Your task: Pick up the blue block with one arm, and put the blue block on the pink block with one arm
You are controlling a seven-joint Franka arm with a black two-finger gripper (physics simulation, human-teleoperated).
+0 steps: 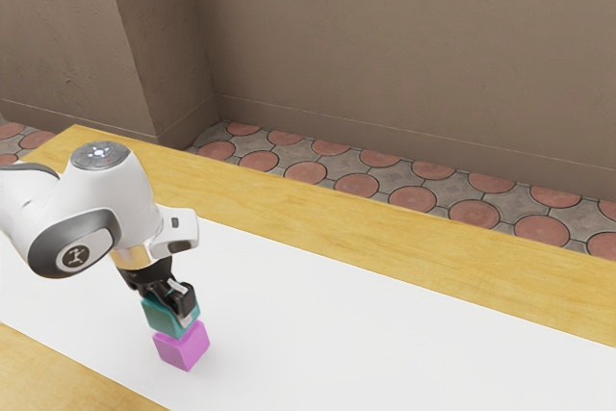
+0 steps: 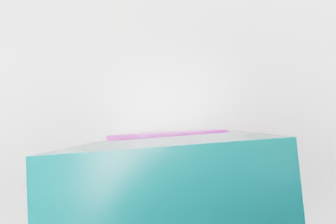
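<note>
Black two-finger end effector point(image 1: 173, 301): clamped on the small blue-green cubic block point(image 1: 156, 316), one finger on each of two opposite faces. The block hangs directly beneath it and directly over the pink cubic block point(image 1: 183, 346); contact between the two cannot be confirmed. Judged next: straight lowering and release. Surface: white sheet point(image 1: 385, 334) on the wooden table point(image 1: 404, 233). Room: round-patterned tile floor point(image 1: 385, 178), brown walls point(image 1: 385, 36).
</note>
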